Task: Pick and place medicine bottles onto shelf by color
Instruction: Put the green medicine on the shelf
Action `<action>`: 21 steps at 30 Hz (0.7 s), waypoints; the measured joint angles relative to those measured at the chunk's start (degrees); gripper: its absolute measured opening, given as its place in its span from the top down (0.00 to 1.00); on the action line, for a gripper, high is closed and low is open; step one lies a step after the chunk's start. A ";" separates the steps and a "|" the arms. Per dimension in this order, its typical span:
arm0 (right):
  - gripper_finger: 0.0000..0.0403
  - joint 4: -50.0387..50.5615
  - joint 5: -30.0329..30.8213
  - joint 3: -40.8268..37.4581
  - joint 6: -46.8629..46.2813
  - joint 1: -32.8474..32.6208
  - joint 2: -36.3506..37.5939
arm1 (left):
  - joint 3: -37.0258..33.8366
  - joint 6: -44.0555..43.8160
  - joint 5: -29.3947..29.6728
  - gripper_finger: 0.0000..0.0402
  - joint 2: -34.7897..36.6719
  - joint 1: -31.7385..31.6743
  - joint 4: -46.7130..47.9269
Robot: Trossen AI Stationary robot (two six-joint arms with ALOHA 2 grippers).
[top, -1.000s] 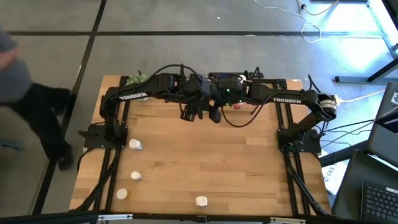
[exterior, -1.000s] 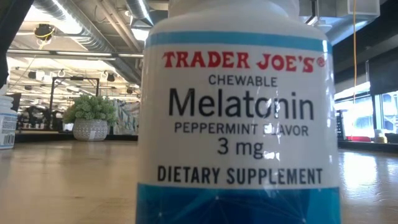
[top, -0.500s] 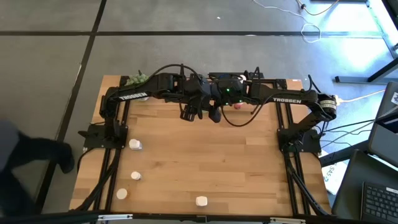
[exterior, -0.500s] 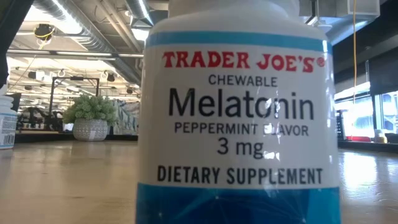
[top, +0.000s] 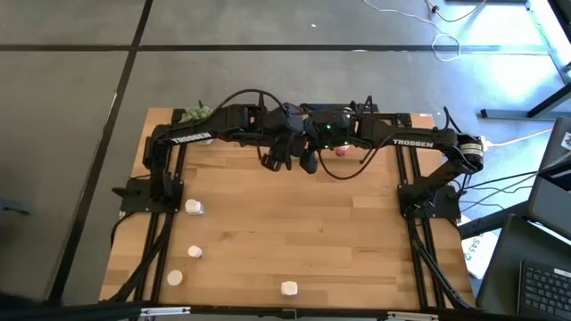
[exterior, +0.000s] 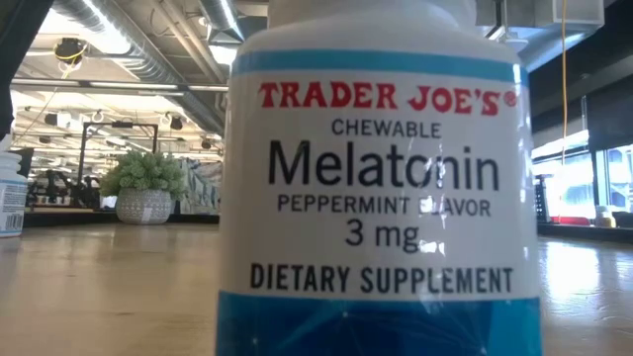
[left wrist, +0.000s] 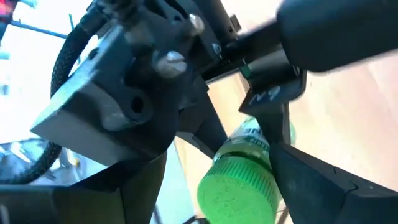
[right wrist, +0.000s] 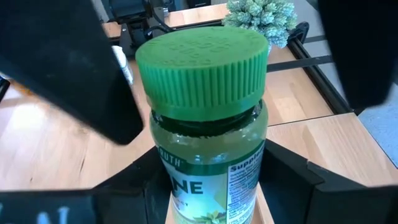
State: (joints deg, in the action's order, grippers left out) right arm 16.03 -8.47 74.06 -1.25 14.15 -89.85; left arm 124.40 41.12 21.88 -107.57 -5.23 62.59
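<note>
A green bottle with a green ribbed cap (right wrist: 202, 65) is held up over the far middle of the table by my right gripper (right wrist: 208, 193), shut on its body. My left gripper (left wrist: 239, 205) is open, its fingers on either side of the cap (left wrist: 236, 190); I cannot tell whether they touch it. In the high view the two grippers (top: 272, 160) (top: 308, 163) meet and hide the bottle. The light-wood shelf (right wrist: 317, 143) with black frames lies by the far edge, mostly under the right arm. A pink-red bottle (top: 340, 152) shows beside it. My right gripper pinches the green bottle's body (right wrist: 208, 180), below the cap, between its two fingers. The fingers come from the table's right, slanting down. The bottle is lifted clear of the table, cap end up and toward my left gripper.
Three white bottles (top: 194, 207) (top: 194, 252) (top: 175, 277) stand near the table's left edge, another (top: 288, 288) at the near edge. A white-and-blue melatonin bottle (exterior: 381, 198) fills the low view. The green plant ball (top: 196, 113) sits at the far left corner.
My left gripper has rolled a little about its own line while staying in place at the bottle's cap. A person beside the table's left edge has walked out of the picture. The right gripper and the bottle have kept still.
</note>
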 joint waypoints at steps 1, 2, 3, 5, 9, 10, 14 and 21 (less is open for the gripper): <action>0.50 0.00 -0.05 0.00 0.05 0.12 -0.02 | 0.00 -1.68 0.01 0.31 -0.02 0.04 -0.11; 0.50 -0.02 -0.21 0.00 0.01 0.24 -0.04 | 0.00 -3.38 -0.04 0.31 -0.02 0.06 -0.24; 0.50 -0.04 -0.26 0.00 -0.01 0.38 -0.04 | 0.00 -5.12 -0.07 0.31 0.00 0.06 -0.33; 0.50 0.07 -0.28 0.00 0.03 0.79 -0.14 | -0.07 -7.84 0.04 0.31 0.45 0.06 -0.48; 0.50 0.31 -0.26 0.00 -0.03 1.72 -0.24 | -0.01 -10.89 1.07 0.31 1.98 0.06 -0.34; 0.50 0.30 -0.25 -0.02 -0.06 1.91 -0.24 | -0.04 -11.82 1.15 0.31 2.42 0.06 0.16; 0.50 0.21 -0.24 -0.02 -1.07 2.87 -0.24 | -0.04 -17.01 1.28 0.31 4.35 0.06 1.53; 0.50 -4.97 3.31 -1.30 -1.79 4.72 -0.24 | 0.15 -23.08 1.07 0.31 8.38 0.40 3.28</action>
State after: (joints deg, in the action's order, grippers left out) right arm 11.06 -5.16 72.76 -3.04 18.87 -90.08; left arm 124.55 18.04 22.95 -99.19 -4.83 65.87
